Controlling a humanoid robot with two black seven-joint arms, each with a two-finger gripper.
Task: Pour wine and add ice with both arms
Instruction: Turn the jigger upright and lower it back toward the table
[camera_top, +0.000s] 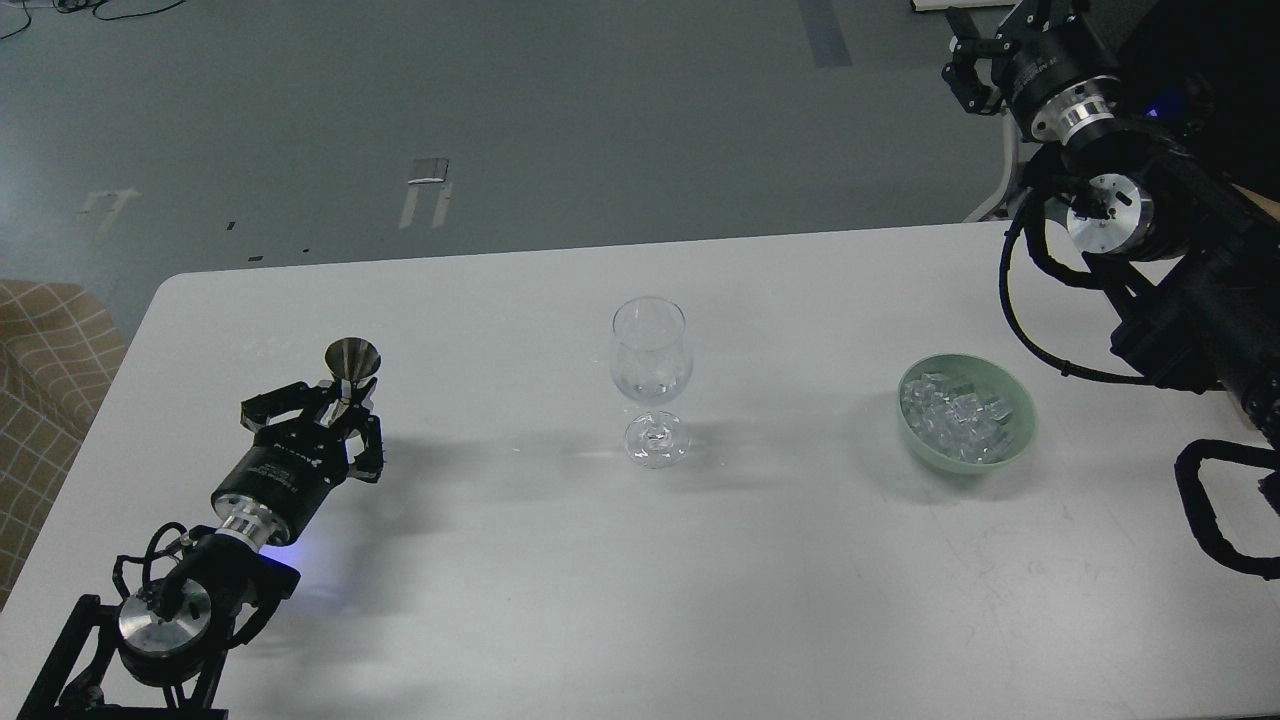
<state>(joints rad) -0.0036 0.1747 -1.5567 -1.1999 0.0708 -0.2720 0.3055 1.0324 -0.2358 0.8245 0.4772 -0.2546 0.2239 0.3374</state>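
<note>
Small white lettering runs across the black cylindrical body just behind the left pincer (345, 415), but it is too small and blurred to read. A similar line of white lettering sits on the black wrist housing just behind the right pincer (975, 70), near the silver ring, and it too cannot be made out. No other text, label, brand, number or sign can be read anywhere, neither on the things standing between the two pincers nor on the tabletop (560, 600) itself.
</note>
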